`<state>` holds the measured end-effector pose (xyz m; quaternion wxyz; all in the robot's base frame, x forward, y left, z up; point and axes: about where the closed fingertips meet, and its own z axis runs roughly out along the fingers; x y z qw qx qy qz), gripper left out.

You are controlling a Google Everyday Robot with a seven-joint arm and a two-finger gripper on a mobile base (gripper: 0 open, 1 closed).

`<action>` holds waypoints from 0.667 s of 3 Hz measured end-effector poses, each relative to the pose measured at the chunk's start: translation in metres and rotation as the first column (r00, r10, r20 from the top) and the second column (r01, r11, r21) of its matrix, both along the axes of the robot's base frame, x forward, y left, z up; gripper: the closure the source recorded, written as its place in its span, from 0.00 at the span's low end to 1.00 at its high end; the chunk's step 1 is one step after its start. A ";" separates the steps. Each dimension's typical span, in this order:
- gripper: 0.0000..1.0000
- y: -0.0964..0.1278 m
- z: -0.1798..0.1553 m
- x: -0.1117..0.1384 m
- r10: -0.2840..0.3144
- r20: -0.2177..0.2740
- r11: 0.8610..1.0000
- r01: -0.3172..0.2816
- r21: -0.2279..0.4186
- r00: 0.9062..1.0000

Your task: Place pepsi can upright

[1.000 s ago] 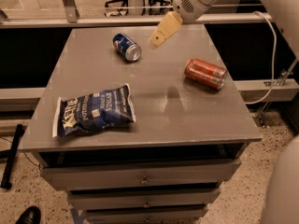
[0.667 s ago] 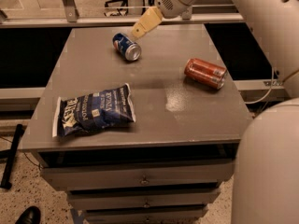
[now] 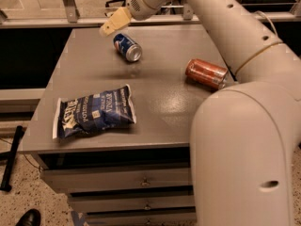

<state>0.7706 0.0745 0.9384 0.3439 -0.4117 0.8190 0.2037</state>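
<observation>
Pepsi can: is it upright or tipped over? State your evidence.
Tipped over: the pepsi can lies lengthwise on the table, a silver end facing the camera. The end effector hovers up-left of it.

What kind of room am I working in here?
Likely an office or lab test area: grey drawer cabinet as table, speckled hard floor, metal railing behind. The gripper hovers near the pepsi can.

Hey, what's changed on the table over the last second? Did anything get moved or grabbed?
The gripper swung leftward in the picture, from right of the pepsi can to just past its upper left, above it. Nothing was grabbed or let go. The pepsi can still lies on its side, and the orange-red can and chip bag have not moved.
</observation>
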 end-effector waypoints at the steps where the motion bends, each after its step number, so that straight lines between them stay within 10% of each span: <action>1: 0.00 0.016 -0.023 0.013 -0.026 -0.040 0.999 0.024 -0.034 0.999; 2: 0.00 0.017 -0.044 0.029 -0.070 -0.070 0.995 0.064 -0.081 0.995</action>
